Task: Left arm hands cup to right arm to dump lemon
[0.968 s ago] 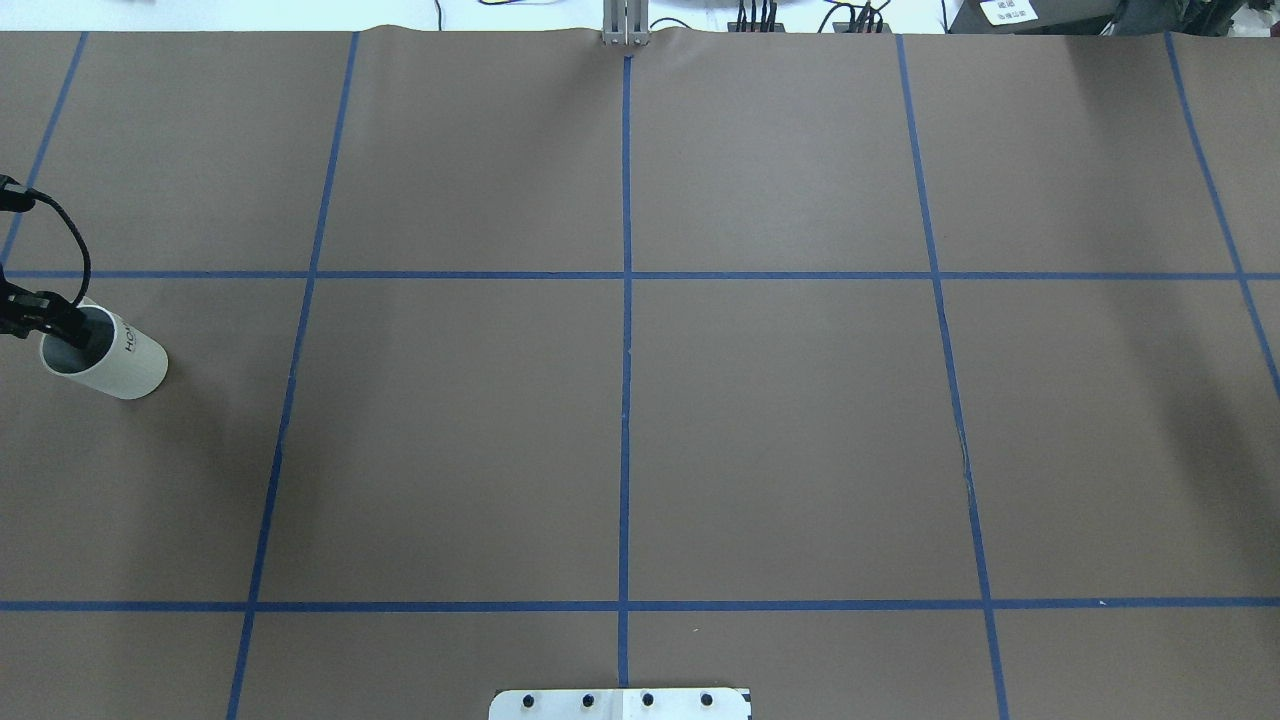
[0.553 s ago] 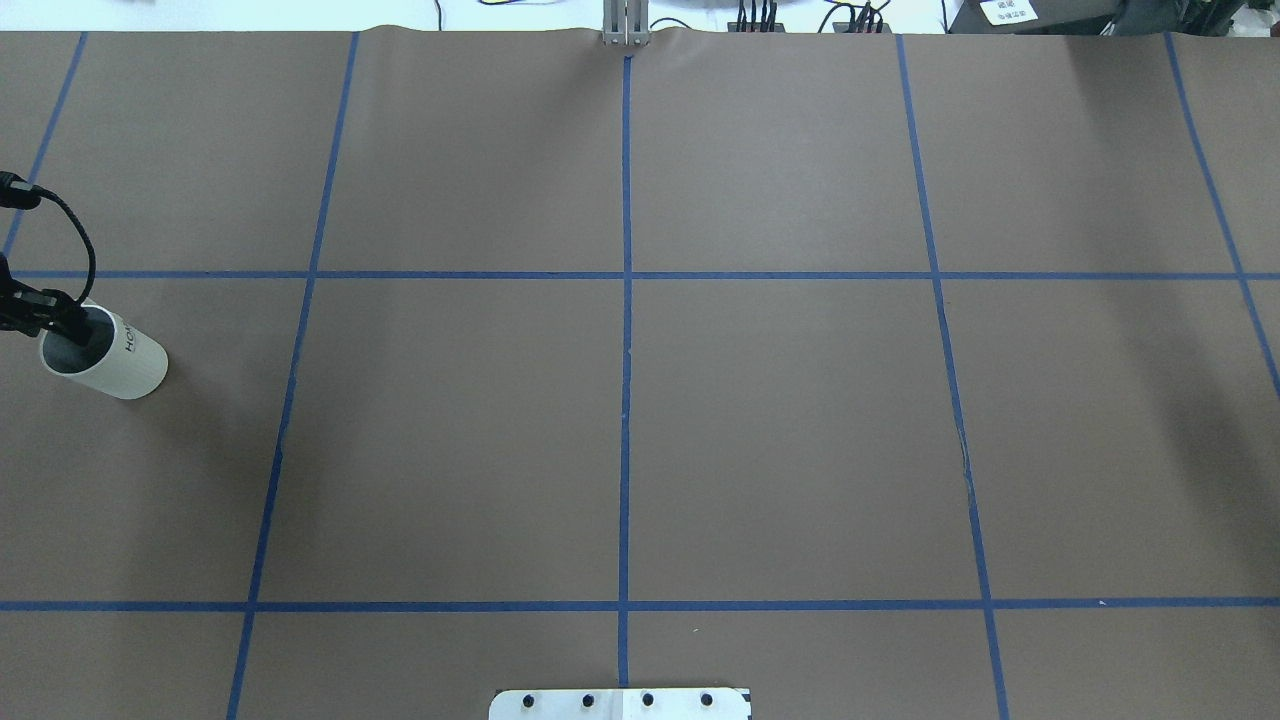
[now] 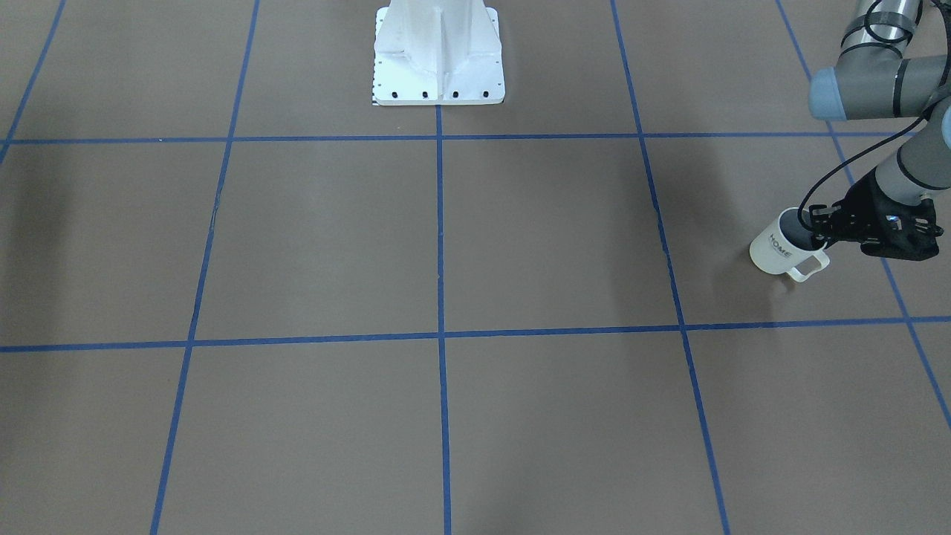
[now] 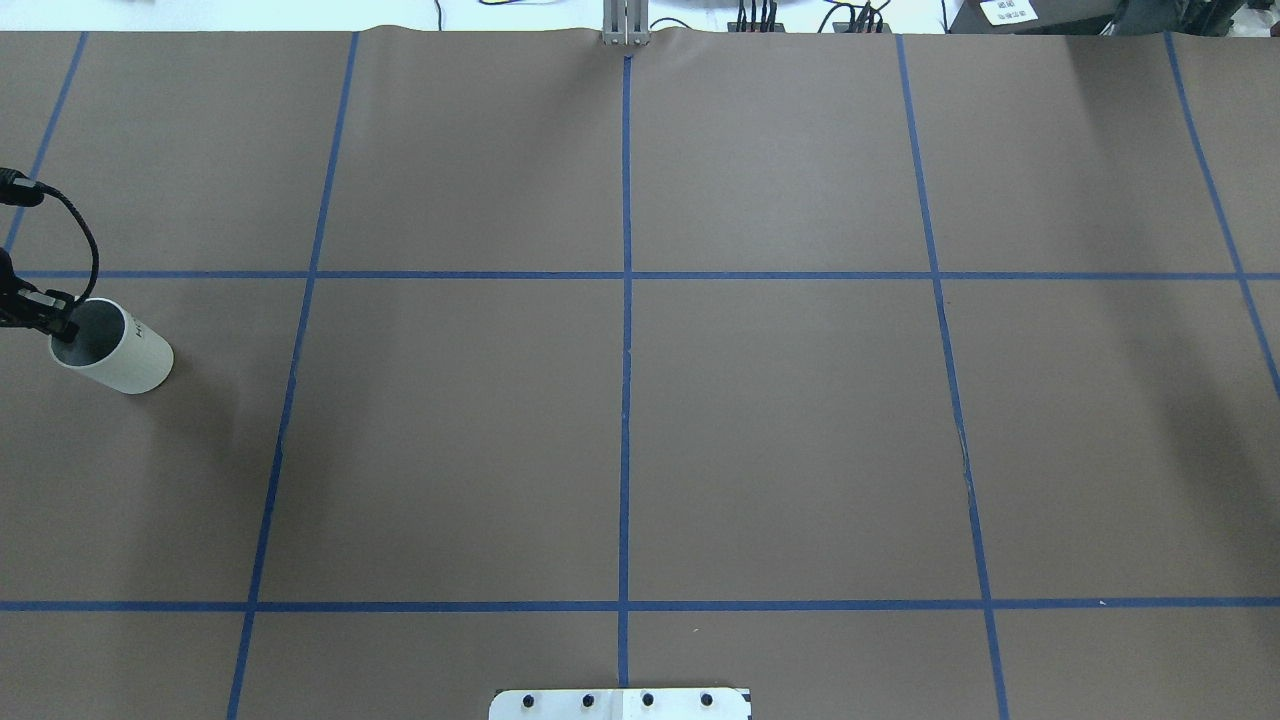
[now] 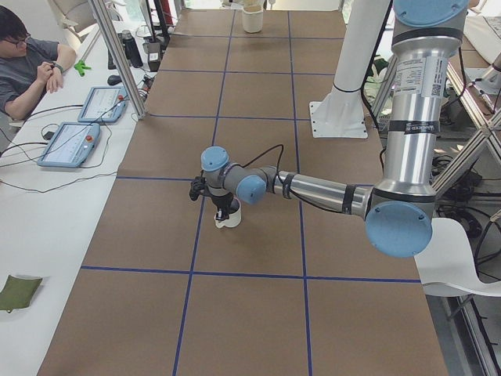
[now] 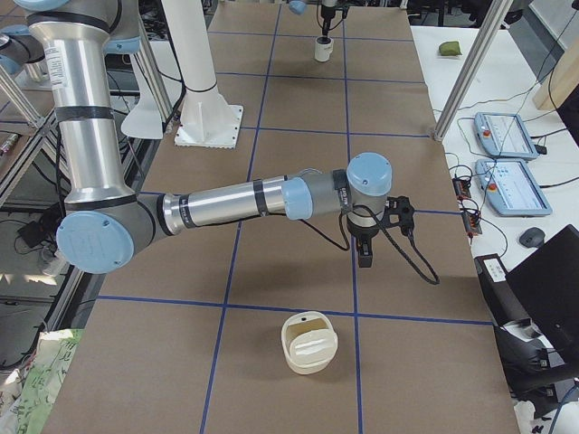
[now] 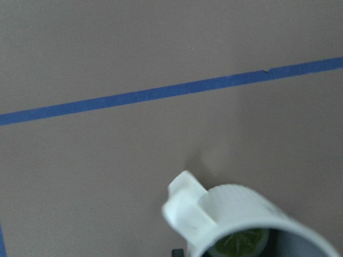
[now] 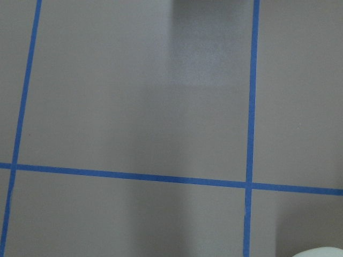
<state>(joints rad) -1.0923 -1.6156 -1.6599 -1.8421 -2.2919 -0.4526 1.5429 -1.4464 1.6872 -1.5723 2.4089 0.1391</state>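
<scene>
The cup (image 4: pixel 125 362) is a white mug with "HOME" on its side, at the table's far left in the overhead view. It is roughly upright, handle (image 3: pixel 810 264) toward the front camera. My left gripper (image 4: pixel 62 322) is shut on the cup's rim (image 3: pixel 789 236). The left wrist view looks down into the cup (image 7: pixel 236 209) and shows the yellow-green lemon (image 7: pixel 241 243) at its bottom. My right gripper (image 6: pixel 365 258) hangs over the table's right part, seen only from the right side camera; I cannot tell whether it is open or shut.
A white basket-like container (image 6: pixel 309 344) stands on the table near my right gripper. The robot's white pedestal (image 3: pixel 438 52) is at the table's back middle. A person (image 5: pixel 27 63) sits at a side bench with control tablets (image 5: pixel 70 142). Blue tape lines grid the brown table (image 4: pixel 780 430).
The cup has shifted slightly up and right in my left gripper's hold and looks more upright; less of its lettering shows. The gripper closed near the view's left edge.
</scene>
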